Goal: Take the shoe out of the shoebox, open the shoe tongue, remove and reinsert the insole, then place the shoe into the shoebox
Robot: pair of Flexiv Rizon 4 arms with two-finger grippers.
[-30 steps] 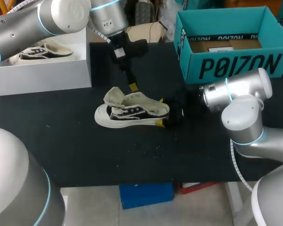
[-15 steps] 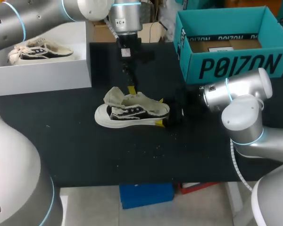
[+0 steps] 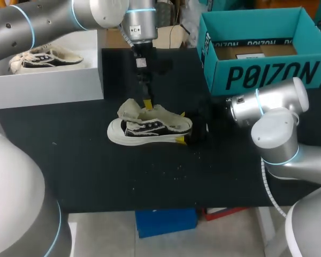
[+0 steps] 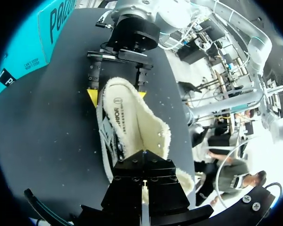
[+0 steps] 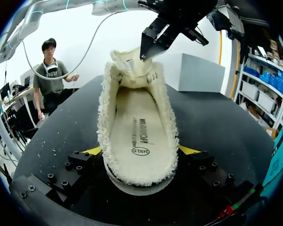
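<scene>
A black-and-white shoe (image 3: 150, 128) with a fleecy lining lies on its sole in the middle of the black table (image 3: 96, 171). My right gripper (image 3: 180, 127) is shut on its heel, one yellow tip on each side of the heel (image 5: 140, 150). The cream insole (image 5: 139, 127) lies inside the shoe, and the tongue (image 5: 132, 61) is folded toward the toe. My left gripper (image 3: 147, 103) comes down from behind. It is shut, with its tips at the tongue (image 5: 144, 55) over the shoe's opening (image 4: 129, 122). Whether it pinches anything I cannot tell.
A white shoebox (image 3: 48, 83) at the back left holds a second shoe (image 3: 43, 56). An open teal box (image 3: 257, 48) stands at the back right, just behind my right arm (image 3: 267, 112). Bare black table lies in front of the shoe.
My left arm's wrist swung to the right and more upright over the shoe, its tips dropping slightly toward the tongue. The shoe and my right arm stayed put.
</scene>
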